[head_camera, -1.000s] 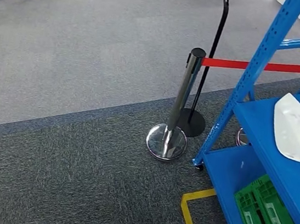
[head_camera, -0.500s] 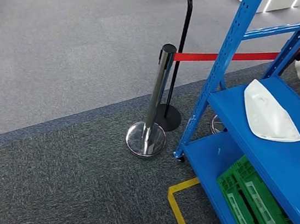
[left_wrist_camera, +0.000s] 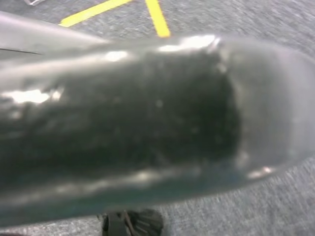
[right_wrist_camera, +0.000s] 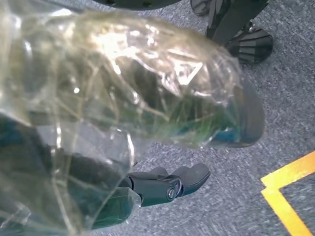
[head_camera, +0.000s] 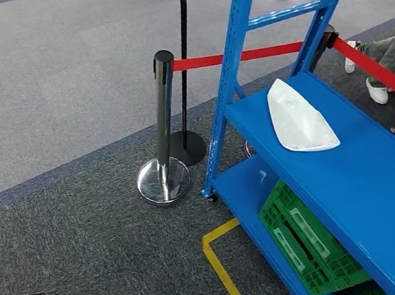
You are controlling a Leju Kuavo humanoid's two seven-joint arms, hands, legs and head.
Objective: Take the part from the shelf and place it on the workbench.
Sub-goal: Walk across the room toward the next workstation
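Lying unlabelled on the blue shelf [head_camera: 367, 177], the white part [head_camera: 298, 121]; hands' states unreadable.

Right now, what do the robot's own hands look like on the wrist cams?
The right hand is wrapped in crinkled clear plastic film over a grey cover, with a dark grey thumb tip and smooth black fingers that have a small round pivot. The left hand has a glossy silver-grey cover with a large dark patch and is heavily blurred. No markings are legible.
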